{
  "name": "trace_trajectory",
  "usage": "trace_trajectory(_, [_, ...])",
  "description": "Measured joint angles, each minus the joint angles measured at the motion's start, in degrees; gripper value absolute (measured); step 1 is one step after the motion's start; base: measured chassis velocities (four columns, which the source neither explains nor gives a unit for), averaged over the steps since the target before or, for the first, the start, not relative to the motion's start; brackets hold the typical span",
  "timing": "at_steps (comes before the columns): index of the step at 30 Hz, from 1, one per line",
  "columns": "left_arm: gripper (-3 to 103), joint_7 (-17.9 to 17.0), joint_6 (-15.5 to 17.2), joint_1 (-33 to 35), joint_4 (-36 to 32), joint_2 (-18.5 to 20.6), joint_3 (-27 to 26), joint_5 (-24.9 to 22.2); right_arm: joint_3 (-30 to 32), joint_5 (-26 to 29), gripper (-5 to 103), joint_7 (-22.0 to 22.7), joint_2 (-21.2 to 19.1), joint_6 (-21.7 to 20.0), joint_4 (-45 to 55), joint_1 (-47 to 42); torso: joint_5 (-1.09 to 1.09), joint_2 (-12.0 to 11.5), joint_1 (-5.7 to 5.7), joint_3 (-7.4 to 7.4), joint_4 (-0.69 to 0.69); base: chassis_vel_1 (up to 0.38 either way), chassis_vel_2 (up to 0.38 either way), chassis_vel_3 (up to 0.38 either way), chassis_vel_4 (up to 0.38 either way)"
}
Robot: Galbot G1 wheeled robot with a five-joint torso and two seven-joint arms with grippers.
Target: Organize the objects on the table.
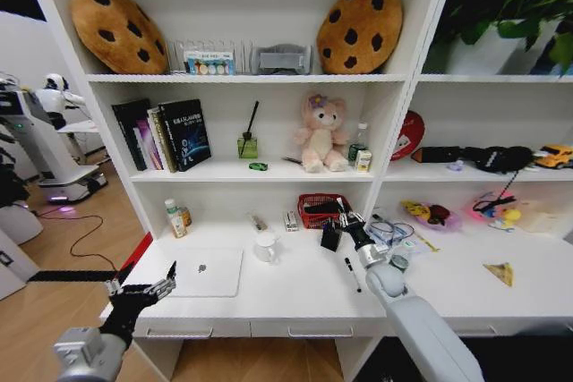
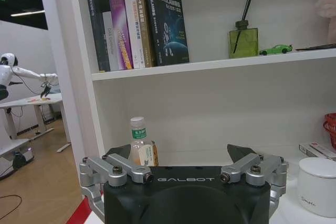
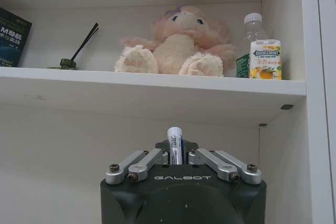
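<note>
My right gripper (image 1: pixel 345 218) hovers over the back of the white table (image 1: pixel 295 297), shut on a pen (image 3: pixel 175 144) that stands upright between its fingers, just beside a small black holder (image 1: pixel 330 237). A second pen (image 1: pixel 352 273) lies flat on the table in front of it. The silver laptop (image 1: pixel 204 272) lies closed at the left. My left gripper (image 1: pixel 143 288) is open at the table's front left corner, beside the laptop. A yellow triangular piece (image 1: pixel 500 272) rests at the far right. A small green gadget (image 1: pixel 258 166) sits on the shelf above.
A white mug (image 1: pixel 265 246), a small bottle (image 1: pixel 176 218) and a red basket (image 1: pixel 318 209) stand at the back of the table. Cables and a jar (image 1: pixel 400 257) crowd the spot right of my right gripper. Books, a reed diffuser and a pink bear (image 1: pixel 320 136) occupy the shelf above.
</note>
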Motion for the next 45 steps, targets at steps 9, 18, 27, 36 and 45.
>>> trace_trajectory(9, [100, 0.00, 0.00, 0.00, 0.00, 0.00, 0.00, 0.00, -0.79, -1.03, 12, -2.61, 4.31, 4.85, -10.87, 6.61, 0.01, 0.00, 0.00, 0.00, 0.01, 0.000, 0.000, 0.000, 0.000])
trace_trajectory(18, [100, 0.00, 0.00, 0.00, 0.00, 0.00, 0.00, 0.00, -1.92, -0.63, 12, -2.81, 6.45, 5.36, -17.53, 10.05, 0.01, 0.00, 0.00, 0.00, 0.00, 0.000, 0.000, 0.000, 0.000])
trace_trajectory(27, [100, 0.00, 0.00, 0.00, 0.00, 0.00, 0.00, 0.00, -2.01, -0.65, 25, -1.27, 6.50, 3.41, -16.65, 8.53, 0.01, 0.02, -0.02, -0.01, -0.01, 0.000, 0.000, 0.000, 0.000])
trace_trajectory(36, [100, 0.00, 0.00, 0.00, 0.00, 0.00, 0.00, 0.00, -1.85, 1.77, 58, 0.04, 4.15, 0.55, -8.92, 3.66, 0.02, 0.01, -0.01, -0.01, 0.01, 0.000, 0.000, 0.000, 0.000])
trace_trajectory(45, [100, -0.02, 0.00, 0.00, 0.00, 0.00, 0.00, 0.00, 5.35, 15.37, 99, 13.50, -9.82, -26.35, 28.79, -17.82, 0.01, 0.02, -0.02, -0.02, -0.01, 0.000, 0.000, 0.000, 0.000])
